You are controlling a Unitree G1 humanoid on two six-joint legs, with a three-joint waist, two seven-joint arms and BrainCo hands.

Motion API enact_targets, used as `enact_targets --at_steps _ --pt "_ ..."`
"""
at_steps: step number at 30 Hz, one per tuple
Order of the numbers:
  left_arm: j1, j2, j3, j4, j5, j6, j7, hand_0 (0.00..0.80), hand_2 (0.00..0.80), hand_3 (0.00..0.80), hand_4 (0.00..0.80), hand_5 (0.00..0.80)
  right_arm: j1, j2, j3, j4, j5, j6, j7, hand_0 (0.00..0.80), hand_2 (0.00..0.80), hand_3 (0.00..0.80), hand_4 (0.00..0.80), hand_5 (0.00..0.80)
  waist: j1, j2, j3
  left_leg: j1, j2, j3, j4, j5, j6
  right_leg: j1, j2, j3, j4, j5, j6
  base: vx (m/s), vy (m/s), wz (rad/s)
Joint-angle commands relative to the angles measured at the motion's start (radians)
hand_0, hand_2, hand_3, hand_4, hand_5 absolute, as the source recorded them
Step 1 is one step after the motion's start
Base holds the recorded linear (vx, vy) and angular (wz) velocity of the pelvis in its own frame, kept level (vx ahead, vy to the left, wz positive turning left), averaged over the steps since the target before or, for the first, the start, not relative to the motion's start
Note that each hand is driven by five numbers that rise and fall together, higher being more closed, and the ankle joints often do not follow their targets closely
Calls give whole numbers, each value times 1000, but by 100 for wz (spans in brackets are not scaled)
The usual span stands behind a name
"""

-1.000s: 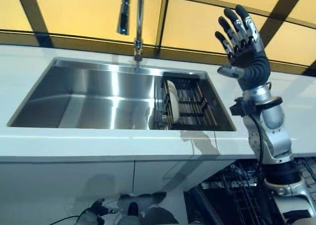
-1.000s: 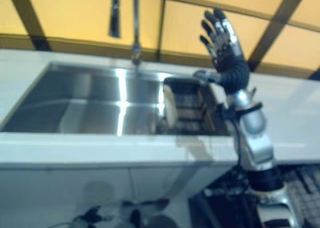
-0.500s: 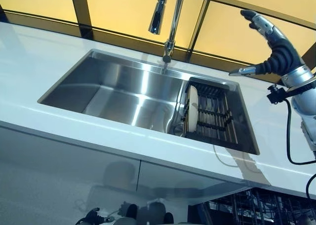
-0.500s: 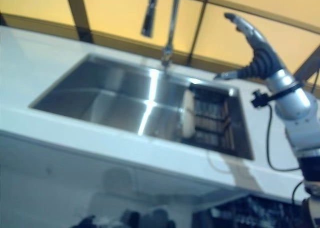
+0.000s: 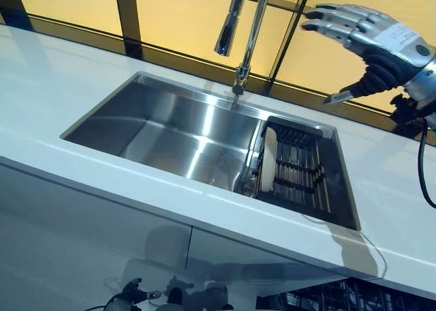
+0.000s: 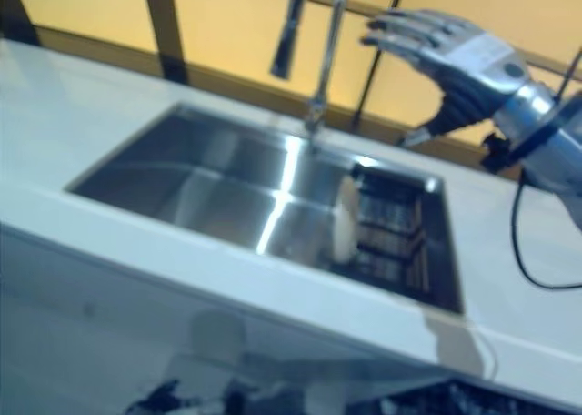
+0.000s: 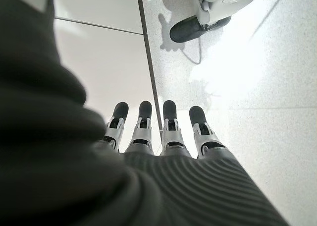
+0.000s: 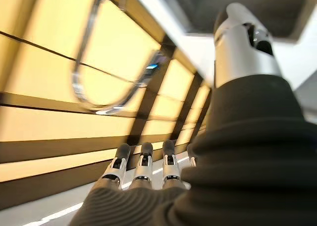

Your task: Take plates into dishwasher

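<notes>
A white plate (image 5: 268, 160) stands on edge at the left end of a black rack (image 5: 300, 172) in the right part of the steel sink (image 5: 170, 130). My right hand (image 5: 371, 41) hangs open in the air above and behind the rack, fingers spread toward the tap, well clear of the plate. The right wrist view shows its straight fingers (image 8: 142, 167) against the yellow wall. My left hand (image 7: 158, 137) is down low over the speckled floor, fingers straight, holding nothing. A corner of the dishwasher rack (image 5: 340, 299) shows below the counter at the lower right.
A tall chrome tap (image 5: 246, 35) rises behind the sink, close to my right hand. White countertop (image 5: 61, 79) surrounds the sink, with white cabinet fronts (image 5: 102, 243) below. A yellow panelled wall (image 5: 184, 18) with dark strips runs behind.
My right hand has swung leftward and tipped forward, its fingers now reaching toward the tap. The camera has shifted, so the whole scene sits differently. The plate has not moved.
</notes>
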Motion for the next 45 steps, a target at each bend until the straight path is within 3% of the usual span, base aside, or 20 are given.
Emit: enact_targets --at_steps 1,6,20,31,45 --pt "-9 24 -13 -17 14 8 -3 0 0 0 0 0 -115 -12 107 25 -49 -19 50 0 0 0 0 0 69 6 -53 82 37 73 2 -122 -24 -30 -10 -21 3 36 53 -19 -52 -1" --pt "1 25 -19 -33 18 18 -12 0 0 0 0 0 -196 5 210 58 -90 -18 80 0 0 0 0 0 74 11 -53 71 49 89 2 -106 -36 -30 -2 -34 3 32 47 -23 -59 3" --pt "-6 50 -55 -71 48 28 -51 0 0 0 0 0 -394 55 473 244 -241 -114 133 0 0 0 0 0 86 18 -54 68 56 102 7 -89 -44 -12 5 -50 3 13 29 0 -34 1" --pt "10 65 -73 -79 73 22 -71 0 0 0 0 0 -392 68 516 336 -336 -171 120 0 0 0 0 0 83 26 -50 76 55 104 13 -93 -44 2 9 -48 3 3 21 13 -7 1" --pt "11 69 -105 -106 102 19 -94 0 0 0 0 0 -438 130 567 427 -425 -165 118 0 0 0 0 0 112 29 -41 66 51 93 27 -94 -47 8 7 -68 3 -4 18 17 -4 4"
